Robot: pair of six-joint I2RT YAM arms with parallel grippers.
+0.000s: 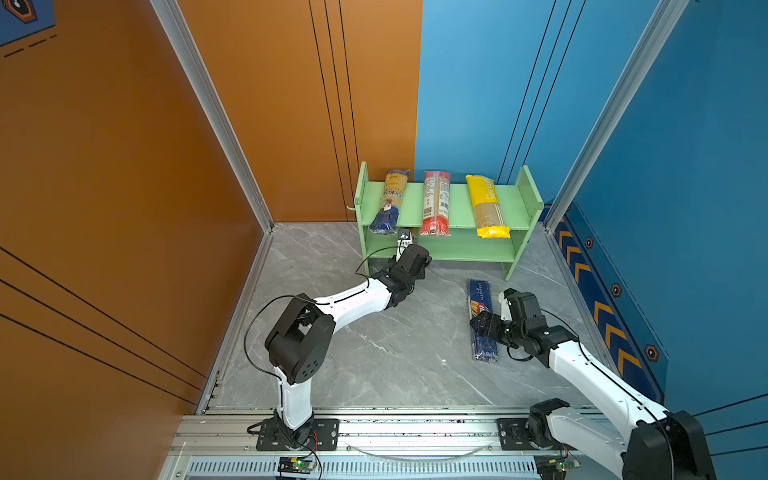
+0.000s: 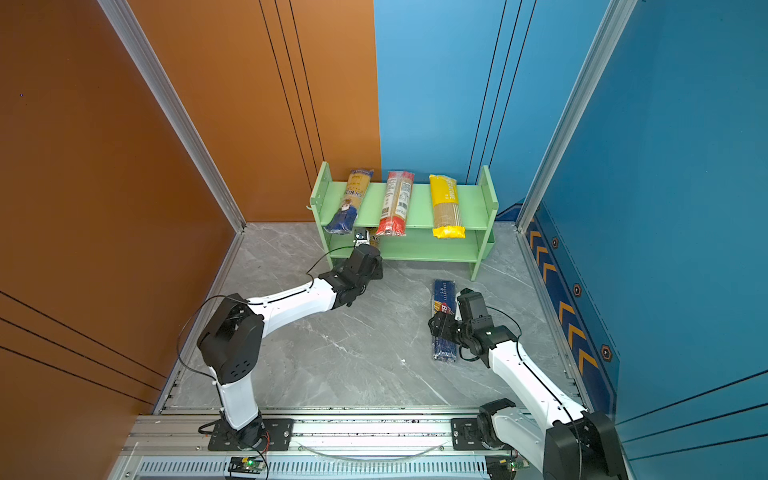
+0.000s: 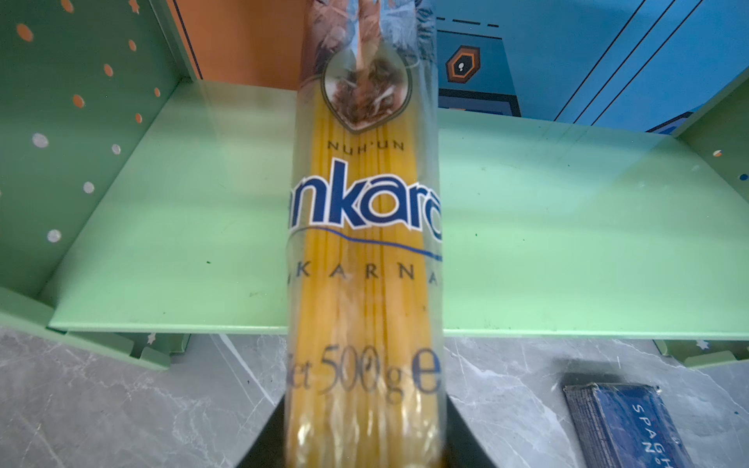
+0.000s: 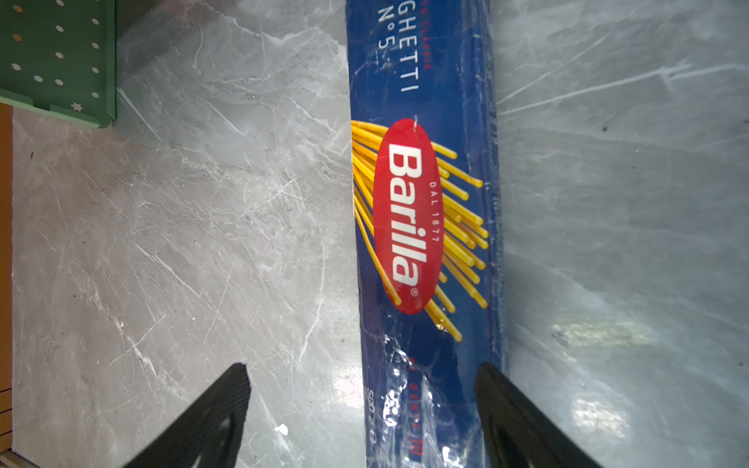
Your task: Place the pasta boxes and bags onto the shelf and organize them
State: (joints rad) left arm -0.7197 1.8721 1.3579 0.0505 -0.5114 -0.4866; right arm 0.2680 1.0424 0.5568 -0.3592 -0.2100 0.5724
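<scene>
The green shelf (image 1: 459, 199) stands at the back of the grey table (image 1: 374, 340), close to the walls. On its top tier three packs lie side by side and well apart, each with its near end over the front edge. An ankara bag (image 1: 390, 199) is at the left and a little slanted, the red bag (image 1: 436, 203) is in the middle, and the yellow bag (image 1: 486, 208) is at the right.

The left gripper (image 1: 405, 243) is at the front of the lower tier (image 1: 465, 245), toward its left part. Its fingers are clamped on the near end of a second ankara bag (image 3: 364, 243). This bag points straight in over the lower tier, toward the back. If it lies on the tier or is just above it, I cannot tell.

The Barilla pack (image 1: 480, 297) lies flat on the table in front of the right end of the shelf, apart from it. The right gripper (image 4: 360, 377) hangs over the near half of this pack. Its fingers (image 4: 210, 421) stand wide apart, one on each side of the pack, and are not closed on it.
</scene>
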